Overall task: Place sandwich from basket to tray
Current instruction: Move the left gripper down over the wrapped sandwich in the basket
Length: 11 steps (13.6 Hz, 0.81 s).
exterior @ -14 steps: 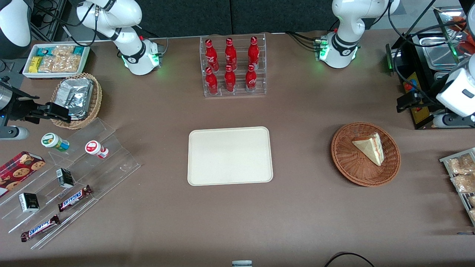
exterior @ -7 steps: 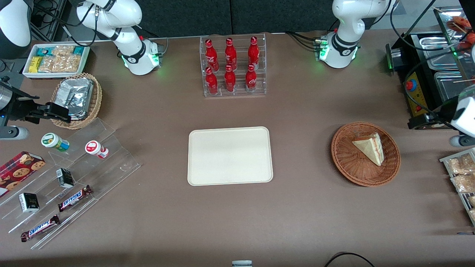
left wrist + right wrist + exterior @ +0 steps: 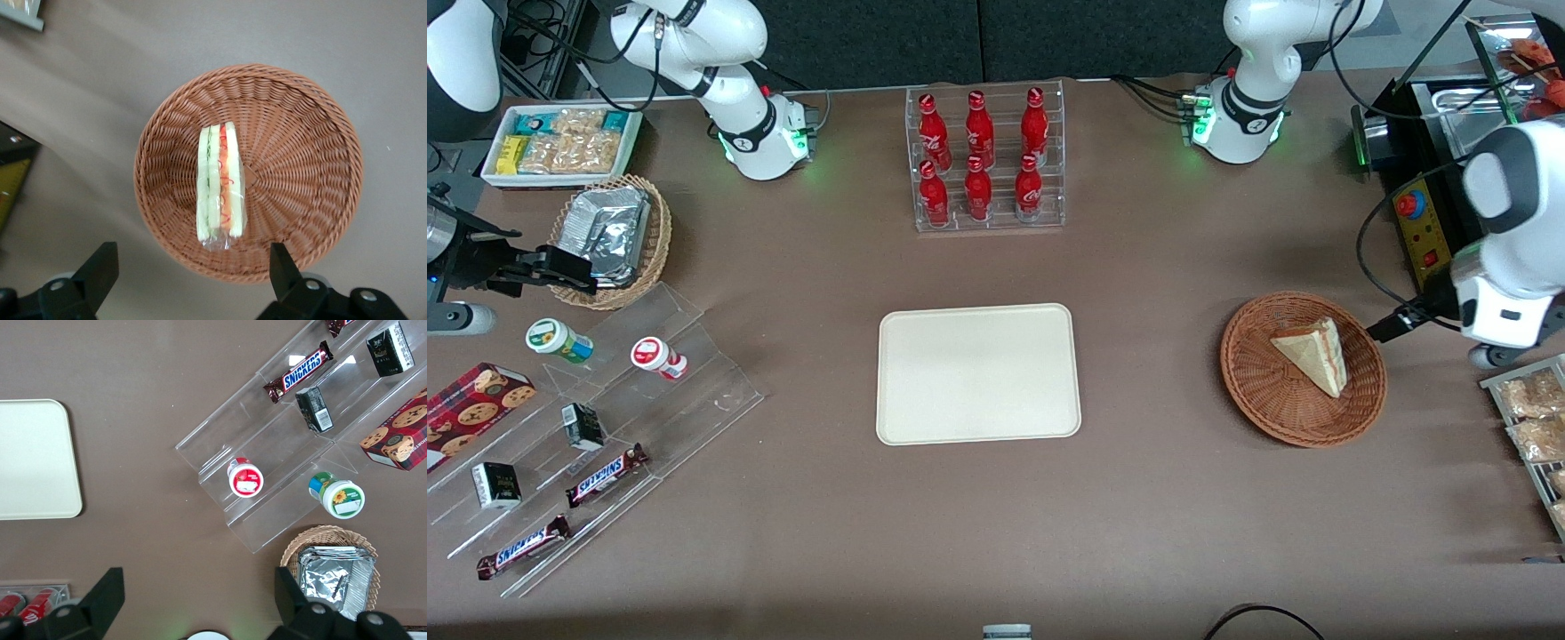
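Observation:
The sandwich (image 3: 1312, 354) (image 3: 220, 187), a wrapped white wedge with a red-orange filling stripe, lies in the round reddish-brown wicker basket (image 3: 1249, 391) (image 3: 307, 133) toward the working arm's end of the table. My left gripper (image 3: 190, 270) hangs open and high above the table just off the basket's rim, with nothing between its black fingers (image 3: 100, 267). In the front view its white wrist (image 3: 1507, 293) hovers beside the basket. The cream tray (image 3: 978, 373) (image 3: 33, 460) lies flat and bare at the table's middle.
A clear rack of red bottles (image 3: 985, 160) stands farther from the front camera than the tray. A black control box with a red button (image 3: 1418, 222) and a rack of snack packets (image 3: 1529, 427) flank the left arm. An acrylic snack stand (image 3: 605, 427) lies toward the parked arm's end.
The left arm has swung in from the table's edge toward the basket, and its wrist now hovers beside the rim. Sandwich, basket and tray have not moved.

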Available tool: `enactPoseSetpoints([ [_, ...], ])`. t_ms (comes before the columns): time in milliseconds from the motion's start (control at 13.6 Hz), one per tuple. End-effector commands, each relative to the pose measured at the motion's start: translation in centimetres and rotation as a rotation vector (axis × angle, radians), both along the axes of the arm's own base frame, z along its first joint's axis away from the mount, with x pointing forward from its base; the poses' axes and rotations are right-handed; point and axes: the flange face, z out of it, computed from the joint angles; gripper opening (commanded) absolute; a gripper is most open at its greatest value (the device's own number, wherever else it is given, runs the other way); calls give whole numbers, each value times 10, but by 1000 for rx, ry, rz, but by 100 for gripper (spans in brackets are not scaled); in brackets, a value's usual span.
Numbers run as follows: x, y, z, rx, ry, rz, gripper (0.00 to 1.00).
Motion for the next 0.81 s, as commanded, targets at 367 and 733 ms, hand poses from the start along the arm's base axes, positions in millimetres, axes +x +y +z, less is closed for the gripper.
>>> enactPoseSetpoints([
  [367, -42, -24, -51, 4, -83, 186, 100],
  [733, -44, -38, -66, 3, -116, 163, 100],
])
